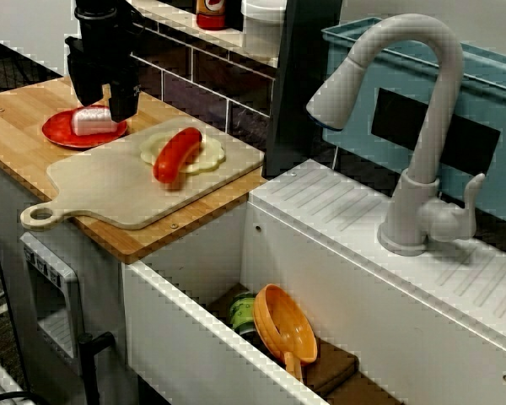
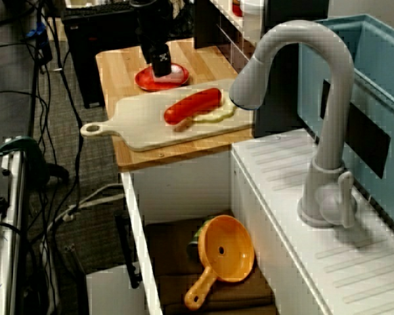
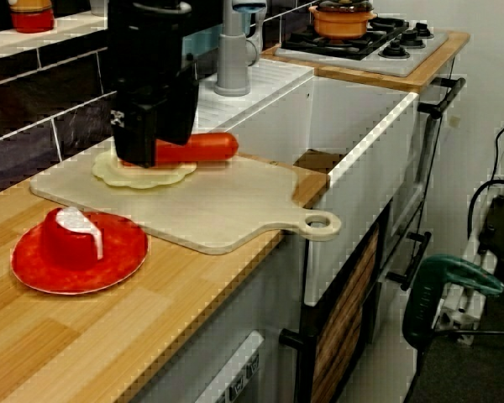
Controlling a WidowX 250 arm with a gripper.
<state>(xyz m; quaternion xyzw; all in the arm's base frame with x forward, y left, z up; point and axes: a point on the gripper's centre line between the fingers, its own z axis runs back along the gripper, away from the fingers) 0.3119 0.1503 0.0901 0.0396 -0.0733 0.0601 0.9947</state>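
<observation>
the black gripper (image 1: 110,105) hangs over the wooden counter (image 1: 17,118) at the end away from the sink, above the wall-side part of the red plate (image 1: 61,132). on that plate lies a red and white piece (image 1: 93,121), a short red stub with a white face. in the view toward the faucet it shows just under the gripper's lower end, and in the view from over the sink the gripper covers part of it. in the low view along the counter the piece sits free in the middle of the plate, apart from the gripper, and nothing shows in the gripper's grasp. the fingers stand open, and the gap between them shows in the view toward the faucet.

just beside the plate, toward the sink, lies a pale cutting board (image 1: 110,190) whose round, holed handle juts past the counter's front edge. on the board's far end rests a pale yellow scalloped disc (image 1: 209,157), and a red sausage (image 1: 177,153) lies across it, one end reaching onto the board. in the low view the gripper stands in front of one end of the sausage.

next to the counter is a white sink (image 1: 194,333). down in it lie an orange strainer (image 1: 291,325) and a green can (image 1: 243,312) just beside it — touching or not, i cannot tell. a grey faucet (image 1: 422,126) stands on the ribbed ledge behind.
</observation>
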